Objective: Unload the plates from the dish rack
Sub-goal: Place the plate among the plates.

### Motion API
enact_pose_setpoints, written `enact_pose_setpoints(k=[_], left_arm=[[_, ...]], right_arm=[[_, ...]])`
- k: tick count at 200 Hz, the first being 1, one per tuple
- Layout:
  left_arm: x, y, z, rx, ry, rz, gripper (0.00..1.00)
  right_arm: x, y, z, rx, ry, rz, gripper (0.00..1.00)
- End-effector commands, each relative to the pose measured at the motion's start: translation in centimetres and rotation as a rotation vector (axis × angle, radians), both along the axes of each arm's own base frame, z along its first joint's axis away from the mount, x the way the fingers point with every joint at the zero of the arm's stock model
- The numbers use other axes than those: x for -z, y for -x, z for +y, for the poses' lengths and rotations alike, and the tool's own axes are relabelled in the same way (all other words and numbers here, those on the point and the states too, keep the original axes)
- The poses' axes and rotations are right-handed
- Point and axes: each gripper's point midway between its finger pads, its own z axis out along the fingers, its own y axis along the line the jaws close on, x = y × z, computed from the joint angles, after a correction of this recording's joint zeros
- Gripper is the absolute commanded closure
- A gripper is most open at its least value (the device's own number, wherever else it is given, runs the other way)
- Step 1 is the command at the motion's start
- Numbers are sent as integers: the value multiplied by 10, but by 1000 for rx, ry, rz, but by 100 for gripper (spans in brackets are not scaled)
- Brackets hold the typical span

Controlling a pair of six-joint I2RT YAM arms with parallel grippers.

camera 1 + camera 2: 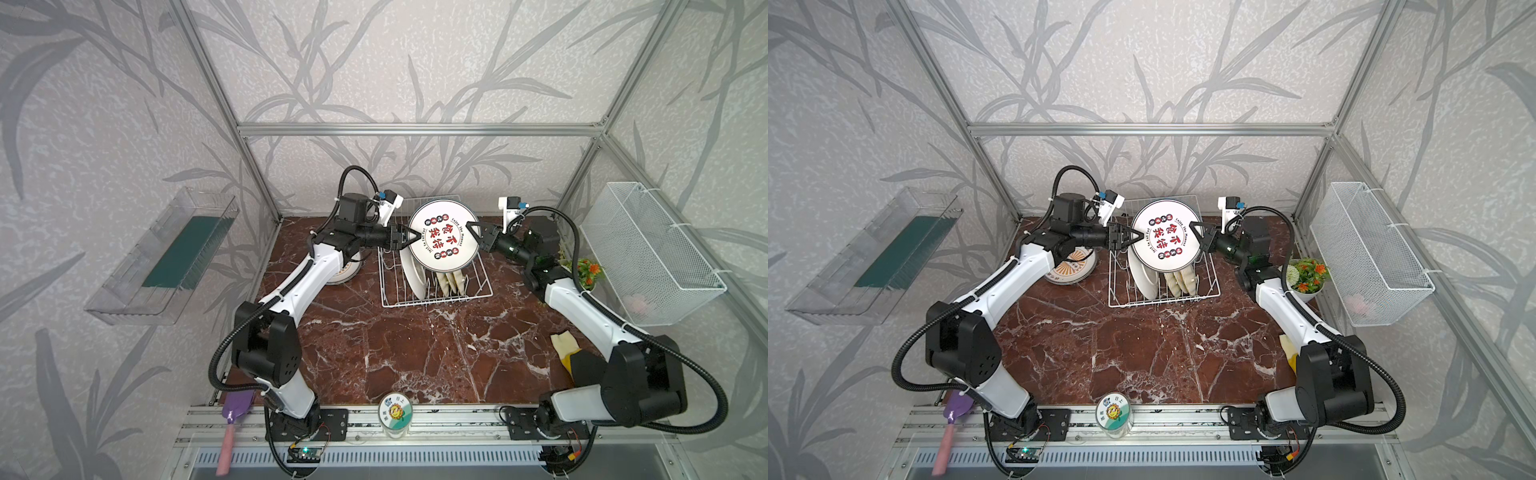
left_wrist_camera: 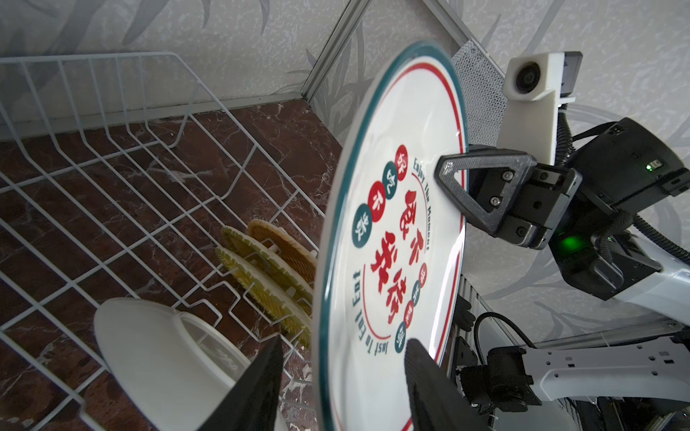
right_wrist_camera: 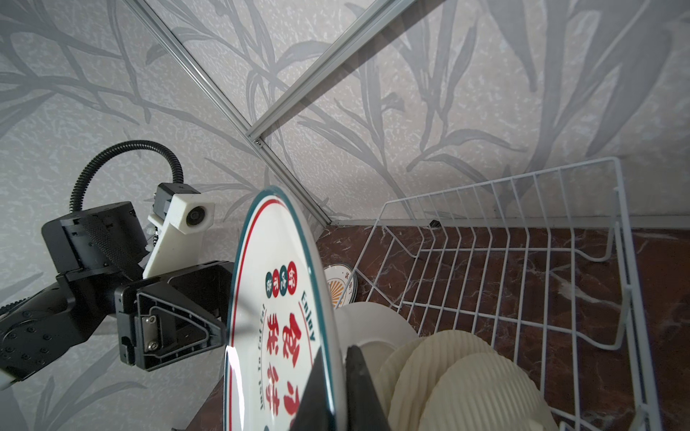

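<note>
One large plate [image 1: 441,237], glazed white ceramic, upright in the air over the dish rack [image 1: 392,282]: probably stiff, weighty, slick, breakable; best held at opposite rim edges, right pincer [image 1: 471,230] clamped on one, left pincer [image 1: 409,239] part-open astride the other.

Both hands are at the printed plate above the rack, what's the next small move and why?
Probably close the left hand on the rim of the printed plate: its fingers straddle the edge loosely, while the right hand alone pinches the opposite edge.
</note>
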Motion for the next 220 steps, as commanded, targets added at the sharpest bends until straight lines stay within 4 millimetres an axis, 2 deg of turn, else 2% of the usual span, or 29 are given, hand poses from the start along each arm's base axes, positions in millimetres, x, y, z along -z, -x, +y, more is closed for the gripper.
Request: enact_pose_setpoints(k=[1,92,147,182,204,220], left_arm=[[-19,-5,-7,15,36,-44,53],[-20,-4,-8,23,44,-36,75],[-19,-2,-8,27,44,-29,85],[-20,-1,-8,26,47,-29,100],[-21,0,-8,25,59,-21,100],[-25,-1,-8,14,69,-17,100]], right_arm=[[-20,4,7,-40,-33,-83,100],[-17,5,12,-74,-40,-87,100],[-13,6,12,-77,-36,-78,100],[-11,6,13,-78,-33,-72,91],[-10,5,13,-79,-29,-70,87],[-8,5,12,-72,-24,-64,79]])
